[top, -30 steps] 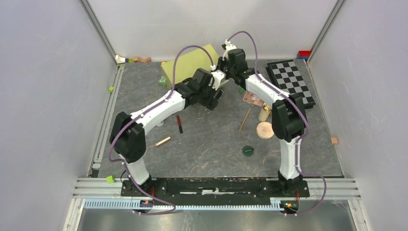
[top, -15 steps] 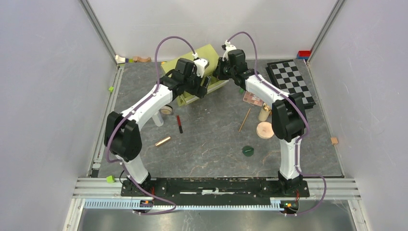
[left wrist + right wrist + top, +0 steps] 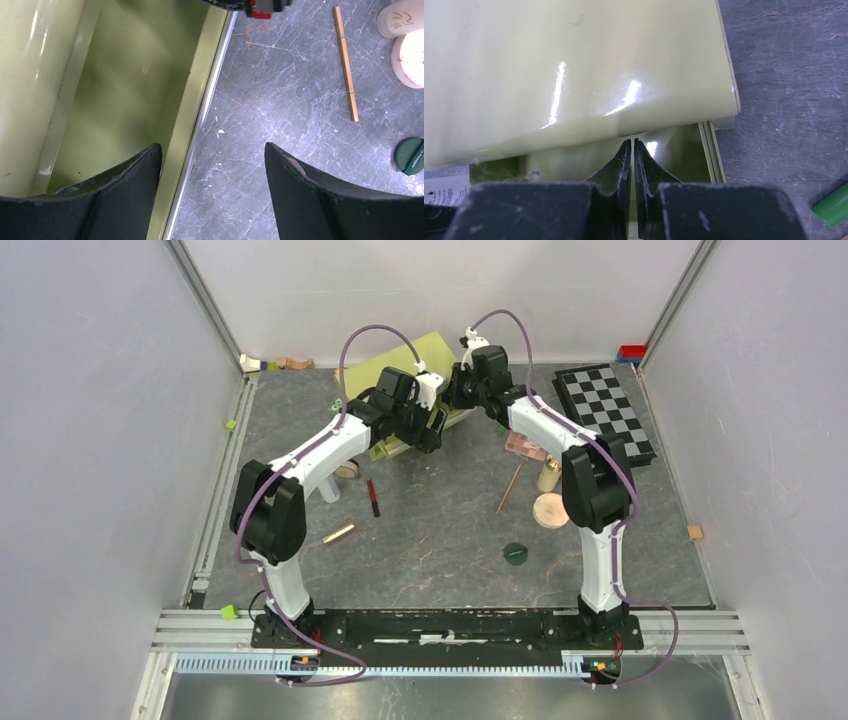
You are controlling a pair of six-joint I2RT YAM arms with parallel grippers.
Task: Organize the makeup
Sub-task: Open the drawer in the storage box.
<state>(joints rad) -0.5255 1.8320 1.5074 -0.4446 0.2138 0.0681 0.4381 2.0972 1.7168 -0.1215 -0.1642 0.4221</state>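
Note:
An olive-green case (image 3: 405, 365) stands open at the back centre, its glossy lid (image 3: 574, 65) raised. My right gripper (image 3: 631, 141) (image 3: 452, 395) is shut, its tips just under the lid's front edge over the case interior, nothing visible between them. My left gripper (image 3: 212, 147) (image 3: 432, 430) is open and empty, straddling the case's rim (image 3: 192, 125). Loose makeup lies on the floor: red-black pencil (image 3: 373, 497), rose-gold tube (image 3: 338, 533), green disc (image 3: 515, 553) (image 3: 410, 156), tan compact (image 3: 550, 510), cream bottle (image 3: 549, 475), thin gold stick (image 3: 345, 60), palette (image 3: 525, 445), green stick (image 3: 831, 207).
A black-and-white chequered board (image 3: 603, 410) lies at the back right. Toy blocks (image 3: 275, 363) sit along the back left wall, a green one (image 3: 230, 424) by the left rail, and a wooden one (image 3: 694, 532) at the right.
My left arm has shifted slightly at the case's front edge, still open. The right gripper has stayed shut under the lid.

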